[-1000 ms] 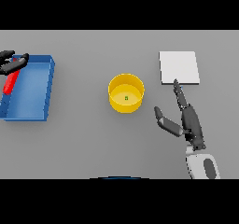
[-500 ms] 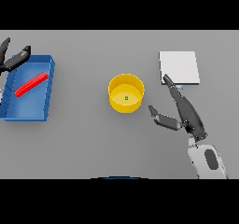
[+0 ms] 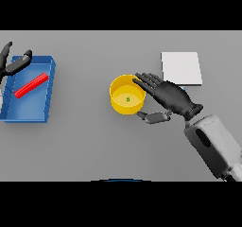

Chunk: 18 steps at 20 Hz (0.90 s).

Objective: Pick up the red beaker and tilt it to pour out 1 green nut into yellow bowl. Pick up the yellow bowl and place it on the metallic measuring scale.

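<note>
The yellow bowl (image 3: pixel 126 95) stands near the table's middle with a small green nut (image 3: pixel 127 99) inside. My right hand (image 3: pixel 171 96) is open at the bowl's right side; its fingers lie over the right rim and its thumb (image 3: pixel 155 117) reaches under the bowl's near-right edge. The red beaker (image 3: pixel 31 85) lies on its side in the blue tray (image 3: pixel 28 113) at the left. My left hand (image 3: pixel 13 63) is open above the tray's far-left corner, holding nothing. The metallic scale (image 3: pixel 181 68), a light square plate, sits at the far right behind my right hand.
The blue tray has raised walls and takes up the left edge of the table. Bare grey table lies between the tray and the bowl and along the near side.
My right hand has swung left from beside the scale to the bowl's right rim. My left hand let go of the red beaker, which now lies in the tray.
</note>
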Each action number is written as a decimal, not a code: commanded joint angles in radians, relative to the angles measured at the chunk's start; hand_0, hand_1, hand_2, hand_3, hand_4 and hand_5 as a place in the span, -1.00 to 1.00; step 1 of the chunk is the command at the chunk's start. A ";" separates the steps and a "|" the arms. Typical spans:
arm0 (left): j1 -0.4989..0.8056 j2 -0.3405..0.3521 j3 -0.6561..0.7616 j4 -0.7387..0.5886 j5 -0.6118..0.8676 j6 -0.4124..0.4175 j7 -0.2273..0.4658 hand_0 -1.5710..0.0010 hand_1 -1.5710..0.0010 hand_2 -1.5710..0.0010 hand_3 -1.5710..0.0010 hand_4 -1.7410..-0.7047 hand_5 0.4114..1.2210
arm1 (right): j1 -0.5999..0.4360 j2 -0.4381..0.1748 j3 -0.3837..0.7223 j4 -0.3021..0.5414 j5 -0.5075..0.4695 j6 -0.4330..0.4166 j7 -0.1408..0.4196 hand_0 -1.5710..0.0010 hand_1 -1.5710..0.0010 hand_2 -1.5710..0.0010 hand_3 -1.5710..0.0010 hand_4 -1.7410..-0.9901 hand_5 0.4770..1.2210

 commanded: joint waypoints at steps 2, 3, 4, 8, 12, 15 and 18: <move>-0.007 0.000 0.001 0.022 -0.006 -0.001 -0.014 1.00 1.00 1.00 1.00 0.80 -0.31 | -0.052 -0.010 0.046 0.051 0.039 0.031 -0.032 1.00 1.00 1.00 1.00 0.54 -0.56; -0.001 -0.003 0.001 0.014 -0.005 0.004 -0.013 1.00 1.00 1.00 1.00 0.81 -0.31 | -0.066 -0.011 0.066 0.069 0.058 0.036 -0.044 1.00 1.00 1.00 1.00 0.54 -0.56; 0.003 0.005 0.005 -0.001 0.006 -0.007 -0.012 1.00 1.00 1.00 1.00 0.81 -0.31 | -0.097 -0.009 0.079 0.093 0.066 0.049 -0.056 1.00 1.00 1.00 1.00 0.56 -0.56; -0.005 0.006 0.007 0.009 0.006 -0.013 -0.007 1.00 1.00 1.00 1.00 0.80 -0.30 | -0.182 0.012 0.138 0.199 0.100 0.101 -0.082 1.00 1.00 1.00 1.00 0.55 -0.55; 0.006 0.007 0.001 0.002 -0.003 -0.010 -0.004 1.00 1.00 1.00 1.00 0.81 -0.29 | -0.252 0.036 0.193 0.287 0.132 0.144 -0.109 1.00 1.00 1.00 1.00 0.55 -0.50; -0.001 0.012 0.002 0.021 -0.004 -0.019 -0.029 1.00 1.00 1.00 1.00 0.81 -0.28 | -0.285 0.046 0.225 0.326 0.149 0.191 -0.104 1.00 1.00 1.00 1.00 0.53 -0.47; 0.003 0.014 0.005 0.028 -0.007 -0.016 -0.036 1.00 1.00 1.00 1.00 0.82 -0.28 | -0.325 0.075 0.246 0.389 0.160 0.206 -0.104 1.00 1.00 1.00 1.00 0.49 -0.47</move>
